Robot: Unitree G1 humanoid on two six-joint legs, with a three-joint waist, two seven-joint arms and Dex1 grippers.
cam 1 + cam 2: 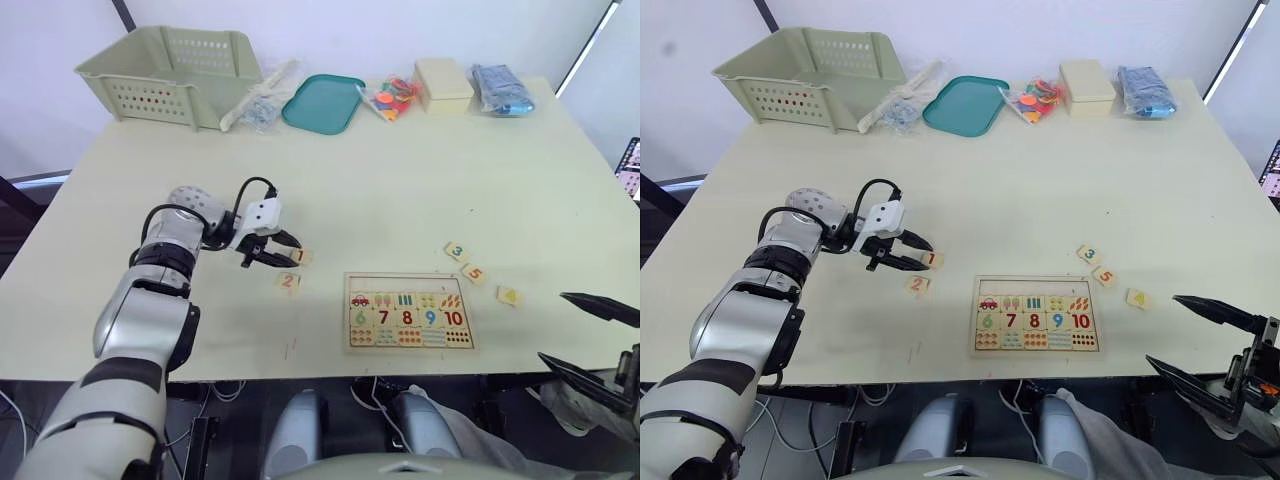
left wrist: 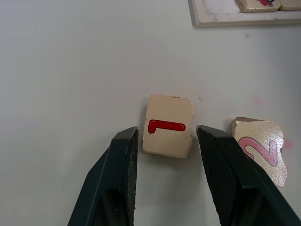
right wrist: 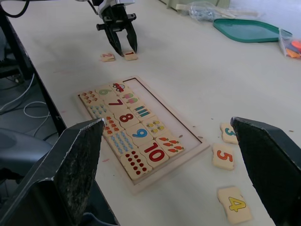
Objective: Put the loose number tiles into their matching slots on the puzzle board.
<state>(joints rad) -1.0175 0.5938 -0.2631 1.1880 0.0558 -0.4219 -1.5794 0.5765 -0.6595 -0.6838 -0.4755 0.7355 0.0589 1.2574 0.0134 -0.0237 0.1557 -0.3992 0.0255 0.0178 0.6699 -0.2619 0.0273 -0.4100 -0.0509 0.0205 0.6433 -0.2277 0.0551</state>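
Left wrist view: left gripper point(image 2: 165, 141) fingers parted astride tile 1 point(image 2: 167, 125), not gripping; right gripper point(image 3: 171, 155) wide open, empty.

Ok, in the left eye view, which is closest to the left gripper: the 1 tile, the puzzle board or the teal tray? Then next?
1. 1 tile, at the left gripper fingertips.
2. Puzzle board, toward the robot's right.
3. Teal tray, at the table's far side.
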